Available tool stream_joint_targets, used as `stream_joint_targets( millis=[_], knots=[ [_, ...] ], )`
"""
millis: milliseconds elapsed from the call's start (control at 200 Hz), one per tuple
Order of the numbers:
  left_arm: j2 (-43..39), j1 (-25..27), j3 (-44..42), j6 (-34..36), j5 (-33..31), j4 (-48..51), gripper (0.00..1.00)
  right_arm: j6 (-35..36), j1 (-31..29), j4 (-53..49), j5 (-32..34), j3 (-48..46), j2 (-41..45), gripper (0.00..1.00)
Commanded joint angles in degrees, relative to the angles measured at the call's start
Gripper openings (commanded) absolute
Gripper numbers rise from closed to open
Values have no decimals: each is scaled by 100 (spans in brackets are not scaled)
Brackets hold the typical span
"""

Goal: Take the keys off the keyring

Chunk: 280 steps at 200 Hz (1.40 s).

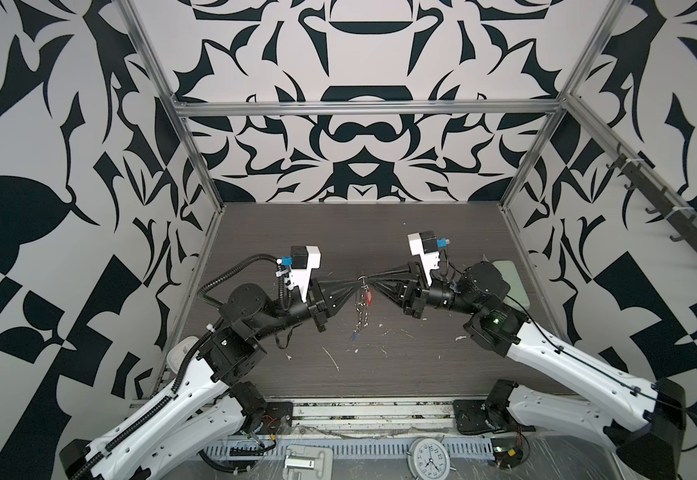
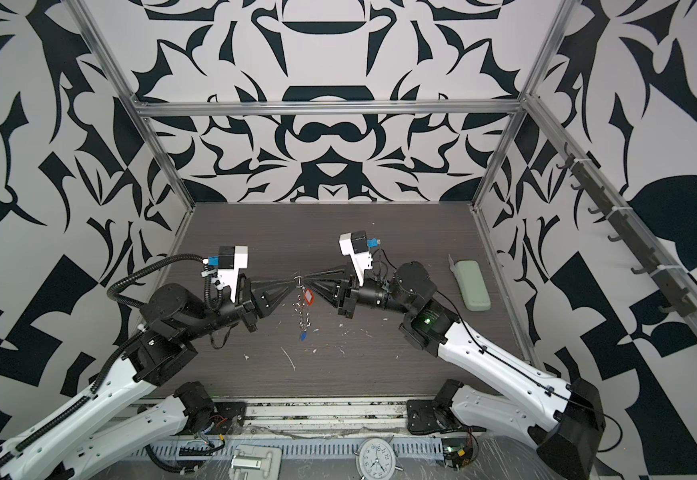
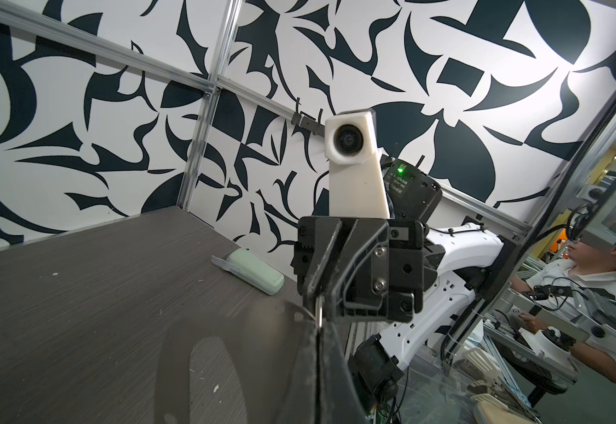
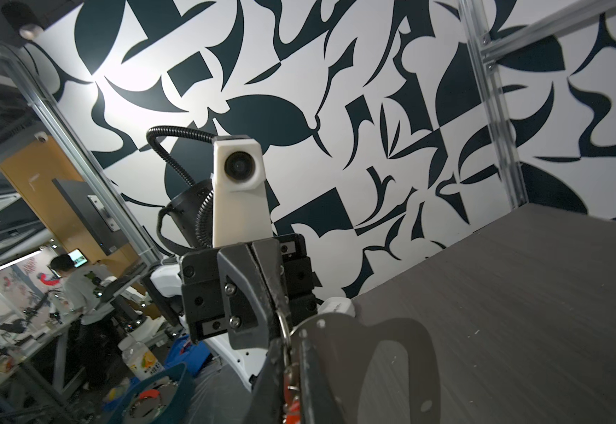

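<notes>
Nothing is off yet: my left pincer (image 1: 357, 286) clamps the keyring (image 1: 360, 314) mid-frame, my right pincer (image 1: 374, 284) narrow on it. The red-tagged key (image 1: 369, 297) and blue-tagged key (image 1: 354, 336) hang below, attached.

Keyring (image 1: 360, 318) hangs down at centre frame, a chain of silver links; red-tagged key (image 1: 369, 296) up top, blue-tagged key (image 1: 354, 335) dangling lowest.

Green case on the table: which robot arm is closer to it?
Right. The right arm reaches in close beside the green case; the left arm works on the far side of the hanging keyring.
</notes>
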<state>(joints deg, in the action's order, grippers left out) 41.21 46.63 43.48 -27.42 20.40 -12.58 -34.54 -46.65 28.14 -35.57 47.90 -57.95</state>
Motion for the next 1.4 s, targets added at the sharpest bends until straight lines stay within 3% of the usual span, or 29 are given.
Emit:
stream_joint_targets(
  millis=[0, 285, 390, 520, 560, 645, 705, 830, 1030, 1205, 1395],
  knots=[
    [-59, 21, -17, 0, -13, -254, 0, -8, -32, 308, -86, 71, 32, 10],
    [28, 21, 26, -17, 47, -254, 0, -77, -45, 325, -231, 158, -80, 9],
    [41, 21, 27, -18, 51, -243, 0, -63, -45, 303, -223, 158, -63, 0],
    [28, 21, 57, -31, 27, -135, 0, 152, -43, -57, -210, 248, 57, 0],
    [7, 21, 85, -19, 3, -23, 2, 319, -43, -366, -205, 347, 126, 0],
    [-93, 21, 159, 36, -78, 291, 22, 825, -46, -1467, -129, 688, 269, 0],
    [-187, 21, 228, 89, -128, 599, 29, 1315, -45, -2520, -100, 1070, 311, 0],
    [-301, 21, 434, 279, -126, 1266, 33, 2319, -43, -4671, -52, 2012, 153, 0],
    [121, 21, 1050, 707, 390, 2392, 35, 3452, -46, -6797, 130, 3157, -388, 0],
    [680, 21, 1538, 899, 1161, 2945, 35, 4008, -54, -7669, 215, 3688, -794, 0],
    [1130, 21, 1924, 1002, 1481, 3580, 29, 4223, -125, -7899, 204, 3975, -947, 0]
  ],
)
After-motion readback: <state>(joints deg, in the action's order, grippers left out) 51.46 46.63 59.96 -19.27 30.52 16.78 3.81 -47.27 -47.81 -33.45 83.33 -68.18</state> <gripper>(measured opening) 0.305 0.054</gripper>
